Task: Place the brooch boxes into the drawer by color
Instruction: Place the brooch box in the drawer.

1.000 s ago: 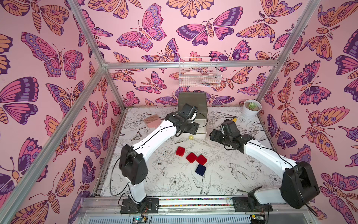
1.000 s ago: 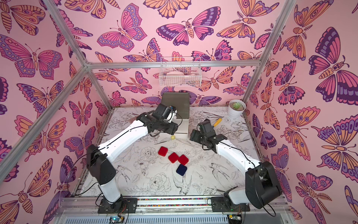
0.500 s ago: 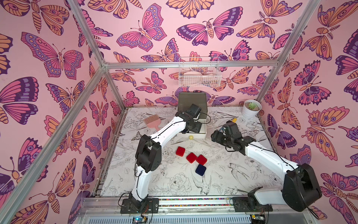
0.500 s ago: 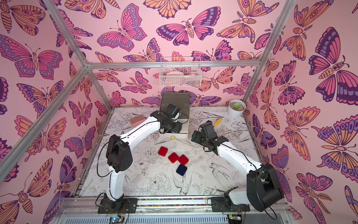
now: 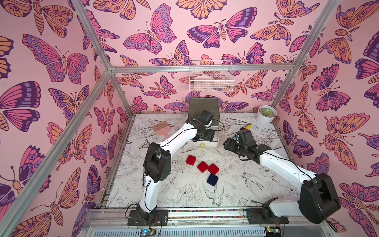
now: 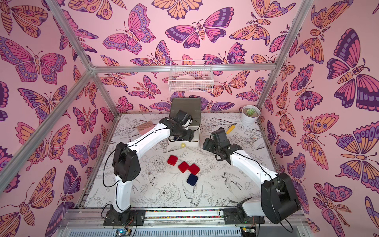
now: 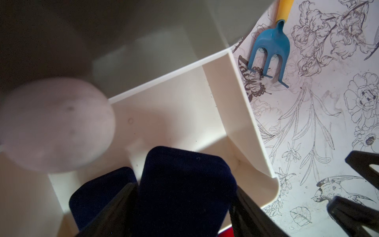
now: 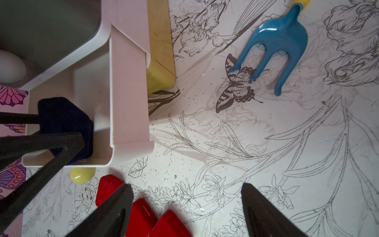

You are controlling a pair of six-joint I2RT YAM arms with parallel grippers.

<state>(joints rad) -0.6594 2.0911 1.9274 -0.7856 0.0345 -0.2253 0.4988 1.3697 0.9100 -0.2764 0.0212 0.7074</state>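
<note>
Navy brooch box (image 7: 184, 164): inside white drawer (image 7: 235, 115), between fingers of left hand (image 7: 183, 186), grip cannot be told | red boxes (image 5: 203, 166): 6 o'clock of left hand | right hand (image 8: 186, 185): wide open, empty

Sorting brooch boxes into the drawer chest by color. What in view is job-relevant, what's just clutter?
Job: three red brooch boxes, loose navy brooch box, two navy boxes in the white drawer, drawer chest.
Clutter: pink brush, potted succulent, blue hand rake, white wire basket.
</note>
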